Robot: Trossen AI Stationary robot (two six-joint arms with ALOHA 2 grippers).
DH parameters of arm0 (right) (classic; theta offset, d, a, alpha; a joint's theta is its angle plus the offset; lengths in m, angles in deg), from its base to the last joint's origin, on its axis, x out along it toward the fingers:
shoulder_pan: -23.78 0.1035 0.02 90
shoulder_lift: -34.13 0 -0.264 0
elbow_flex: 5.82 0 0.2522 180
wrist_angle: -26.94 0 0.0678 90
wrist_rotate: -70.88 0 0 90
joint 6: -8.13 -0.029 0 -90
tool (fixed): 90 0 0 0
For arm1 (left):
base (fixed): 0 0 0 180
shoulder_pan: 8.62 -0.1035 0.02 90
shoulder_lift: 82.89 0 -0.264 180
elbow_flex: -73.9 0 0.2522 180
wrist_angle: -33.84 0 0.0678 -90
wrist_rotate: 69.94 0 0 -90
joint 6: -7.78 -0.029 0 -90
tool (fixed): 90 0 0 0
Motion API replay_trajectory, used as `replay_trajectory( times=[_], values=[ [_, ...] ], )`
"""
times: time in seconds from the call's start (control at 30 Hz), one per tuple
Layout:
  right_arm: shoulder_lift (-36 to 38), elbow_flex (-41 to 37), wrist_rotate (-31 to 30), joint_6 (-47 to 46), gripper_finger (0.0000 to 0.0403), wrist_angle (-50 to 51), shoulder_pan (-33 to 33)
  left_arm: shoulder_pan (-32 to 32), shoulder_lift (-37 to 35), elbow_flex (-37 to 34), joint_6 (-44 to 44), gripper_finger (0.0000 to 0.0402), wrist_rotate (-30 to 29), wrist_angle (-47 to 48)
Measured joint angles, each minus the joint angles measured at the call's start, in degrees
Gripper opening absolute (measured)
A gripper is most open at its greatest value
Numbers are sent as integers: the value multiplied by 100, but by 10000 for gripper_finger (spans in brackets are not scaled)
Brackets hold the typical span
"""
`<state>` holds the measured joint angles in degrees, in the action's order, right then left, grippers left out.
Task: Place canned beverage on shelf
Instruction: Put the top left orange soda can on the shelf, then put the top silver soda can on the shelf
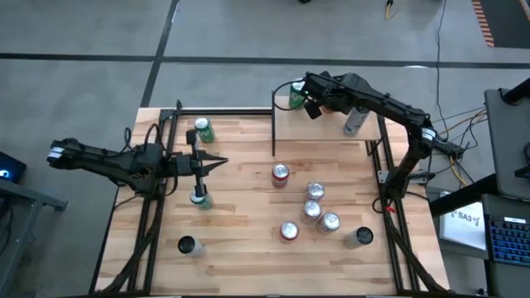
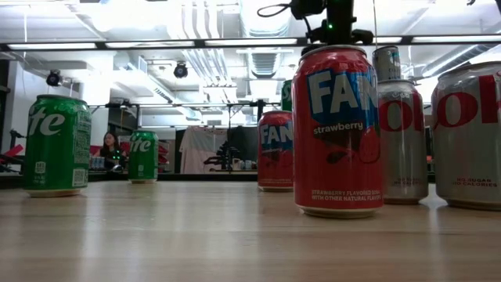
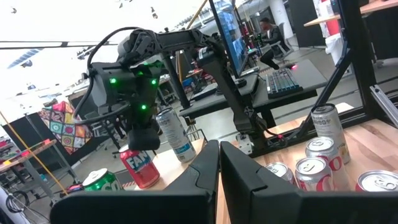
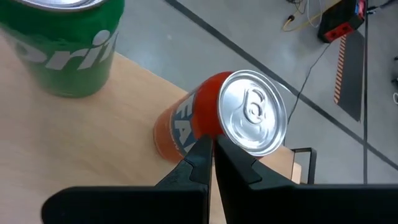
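Observation:
The shelf (image 1: pixel 327 132) is a light wooden board at the table's far side. On it stand a green can (image 1: pixel 296 95), a slim silver can (image 1: pixel 355 122) and a red Fanta can (image 4: pixel 205 121). The red can stands upright on its base, with its silver top showing. My right gripper (image 4: pixel 213 144) reaches over the shelf, slanting down, shut, its tips at the red can's upper side. My left gripper (image 1: pixel 220 163) hovers shut over the table's left half, pointing toward the right edge with nothing in it. My right gripper's shut fingertips (image 4: pixel 202 146) show against the red can's side just below its rim (image 4: pixel 214 127), coming from above at a slant. Whether they touch the can I cannot tell. The can stands on the shelf board (image 4: pixel 93 149).
On the tabletop, two green cans (image 1: pixel 201 130) (image 1: pixel 200 199) stand close to my left gripper. A red can (image 1: pixel 281 173), a cluster of silver-topped cans (image 1: pixel 315 204), another red can (image 1: pixel 289 231) and a dark can (image 1: pixel 188 245) stand nearer the front. Black posts (image 1: pixel 274 124) edge the shelf.

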<state>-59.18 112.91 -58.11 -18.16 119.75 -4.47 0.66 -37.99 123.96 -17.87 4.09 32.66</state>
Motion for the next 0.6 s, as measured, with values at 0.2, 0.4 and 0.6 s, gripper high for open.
replay_trajectory(
  times=[0.2, 0.4, 0.6],
  values=[
    [184, 166, -8, 17, 9, -28, 491, 0, 0, 0, 52, 0, 0, -2],
    [591, 79, -544, 205, 9, -175, 1630, 0, 0, 0, 238, 0, 2, -125],
    [895, -97, -557, 345, 9, -215, 2861, 0, 154, 0, 687, 0, 4, -253]
  ],
)
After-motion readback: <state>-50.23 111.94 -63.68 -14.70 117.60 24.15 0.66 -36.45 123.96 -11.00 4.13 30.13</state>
